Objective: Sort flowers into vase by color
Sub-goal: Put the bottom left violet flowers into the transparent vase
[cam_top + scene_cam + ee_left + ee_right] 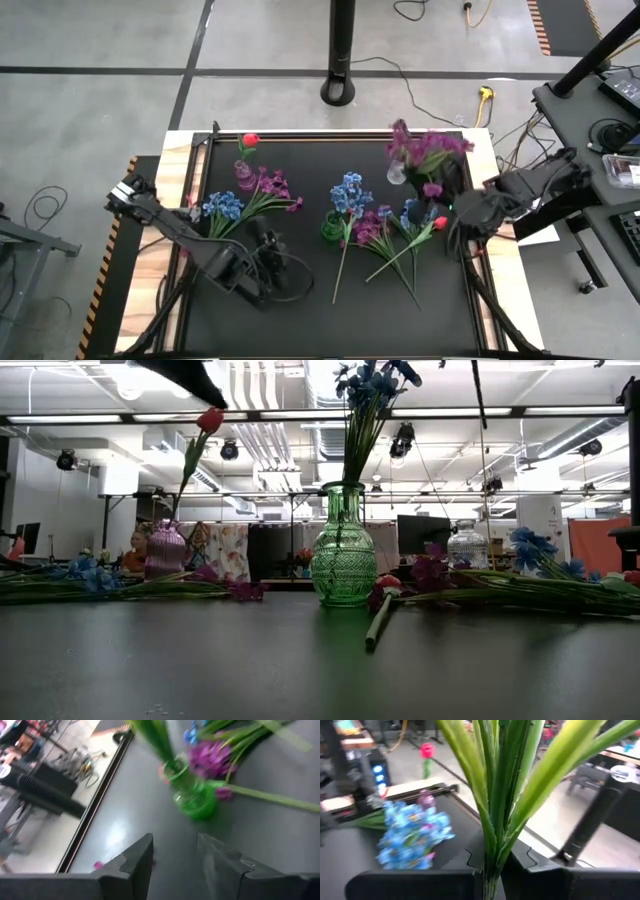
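Note:
My right gripper [448, 205] is at the table's right side, shut on a bunch of green stems and leaves [495, 795]. Purple-magenta blossoms [428, 150] spread beside it over a clear vase [397, 173]. My left gripper [175, 865] hovers open over the mat [268, 268], facing a green vase [195, 802] that holds a blue flower [350, 192]. A purple vase [243, 176] holds a red tulip [250, 140]. Loose blue [222, 207] and purple flowers [275, 186] lie flat on the left. Purple [372, 228], blue [413, 212] and red tulip [438, 222] flowers lie beside the green vase. My right gripper pinches the bunch of green stems [491, 862] between its two fingers, low on the stalks where the leaves fan out. The stalks stand across the fingers and rise away from them. The blossom end lies outside the wrist view; its lower end is hidden behind the fingers.
All three vases stand upright on the black mat [300, 320]; the clear one [467, 545] is farthest back. The mat's nearest strip is bare. A black pole base [339, 92] stands on the floor beyond the far edge. People sit in the room behind.

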`<state>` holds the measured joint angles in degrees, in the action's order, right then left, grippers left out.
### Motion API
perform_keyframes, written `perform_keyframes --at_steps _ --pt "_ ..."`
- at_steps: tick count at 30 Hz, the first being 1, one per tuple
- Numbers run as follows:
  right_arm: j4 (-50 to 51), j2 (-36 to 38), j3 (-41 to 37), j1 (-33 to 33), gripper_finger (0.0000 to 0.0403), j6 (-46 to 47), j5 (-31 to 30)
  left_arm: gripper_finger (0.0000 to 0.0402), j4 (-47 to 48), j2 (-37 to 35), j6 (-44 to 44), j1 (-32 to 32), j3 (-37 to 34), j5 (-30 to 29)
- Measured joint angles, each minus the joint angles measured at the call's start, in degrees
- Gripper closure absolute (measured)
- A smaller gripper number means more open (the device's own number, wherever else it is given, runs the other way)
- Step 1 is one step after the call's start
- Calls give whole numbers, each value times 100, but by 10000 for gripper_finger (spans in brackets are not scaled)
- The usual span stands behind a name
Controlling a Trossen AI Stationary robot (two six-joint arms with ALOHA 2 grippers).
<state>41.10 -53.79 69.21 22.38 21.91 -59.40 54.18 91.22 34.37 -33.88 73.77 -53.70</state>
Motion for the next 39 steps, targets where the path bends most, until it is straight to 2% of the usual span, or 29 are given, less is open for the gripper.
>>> perform_keyframes --at_steps 3,8,12,18,26,31,37,39 --pt "-153 119 -9 -515 375 -206 460 270 91 -8 102 234 -139 -25" --pt "-902 117 -12 -1482 374 -1032 1751 281 128 -10 100 669 -364 -24" --pt "-1511 139 -179 -2172 374 -1751 2339 286 130 -10 77 858 -546 -8" --pt "-2205 267 -839 -3146 374 -2109 2871 287 243 -15 87 891 -818 33" --pt "-3519 618 -2074 -4601 374 -2106 4146 287 530 -17 440 887 -832 58" --pt "-3571 787 -2580 -5251 374 -1910 4134 287 527 -17 475 887 -830 193" --pt "-3557 880 -2649 -5334 374 -1864 4114 287 522 -17 521 887 -830 204" --pt "-3548 874 -2695 -5334 374 -1931 3908 287 520 -17 544 887 -828 197"
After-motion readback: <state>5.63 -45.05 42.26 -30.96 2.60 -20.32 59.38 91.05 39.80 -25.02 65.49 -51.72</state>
